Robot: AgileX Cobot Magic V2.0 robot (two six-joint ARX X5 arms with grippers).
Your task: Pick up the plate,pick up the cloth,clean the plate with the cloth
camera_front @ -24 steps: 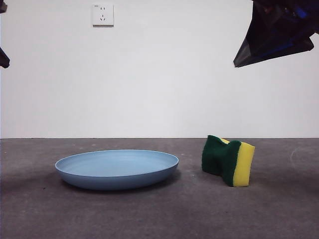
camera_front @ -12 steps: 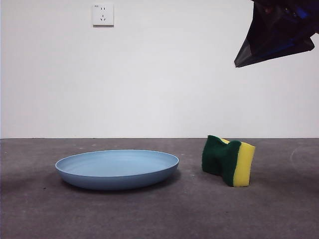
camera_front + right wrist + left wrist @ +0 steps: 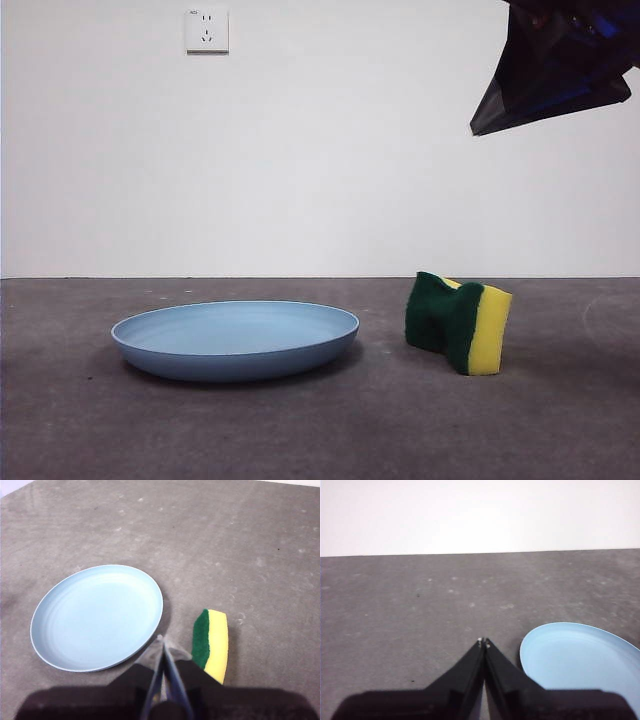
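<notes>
Plate (image 3: 235,340) flat on surface (image 3: 320,430), cloth (image 3: 458,322) (a sponge) on edge just beside it.

Our right hand (image 3: 163,645) closed, empty, hovers high between them.

Left hand (image 3: 483,642) closed, empty, beside plate rim; nothing grasped yet.

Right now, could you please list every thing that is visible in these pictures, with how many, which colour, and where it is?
plate: one, light blue, flat on the table, to the side of the sponge and apart from it, nothing on it.
sponge: one, yellow foam with a dark green layer, standing on its edge on the table beside the plate.
table: one, dark grey, speckled surface under both things.
wall socket: one, white, high on the white wall behind.
left gripper: one, black, jaws shut, high over bare table next to the plate's rim.
right gripper: one, black, jaws shut, high above the gap between plate and sponge.
</notes>
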